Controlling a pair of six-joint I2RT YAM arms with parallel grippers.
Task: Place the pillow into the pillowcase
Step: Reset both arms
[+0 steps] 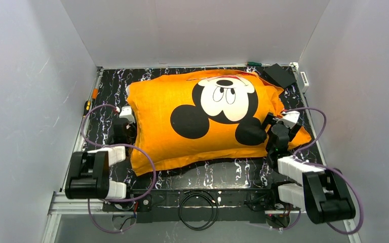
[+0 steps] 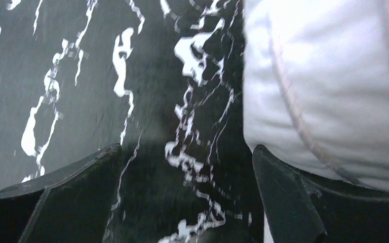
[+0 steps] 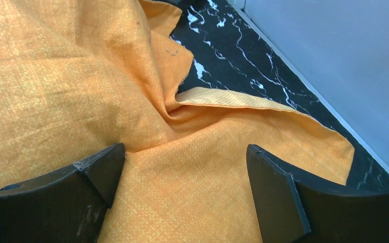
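The bright orange pillowcase [image 1: 202,119] lies plump across the table with its Mickey Mouse face up. The off-white pillow [image 2: 324,76] shows bare in the left wrist view, at the right beside the marble tabletop. My left gripper [image 2: 186,149] is open at the case's left end [image 1: 124,124], with only tabletop between its fingers and its right finger against the pillow's edge. My right gripper [image 3: 185,148] stands open just above the loose orange fabric at the case's right end [image 1: 276,126], where a folded flap [image 3: 263,106] shows its paler inside. Nothing is gripped.
The table is black marble-patterned [image 1: 218,174], walled in white on three sides. A black box [image 1: 278,75] and a white power strip [image 1: 304,78] sit at the far right corner. Purple cables [image 1: 93,114] loop from both arms.
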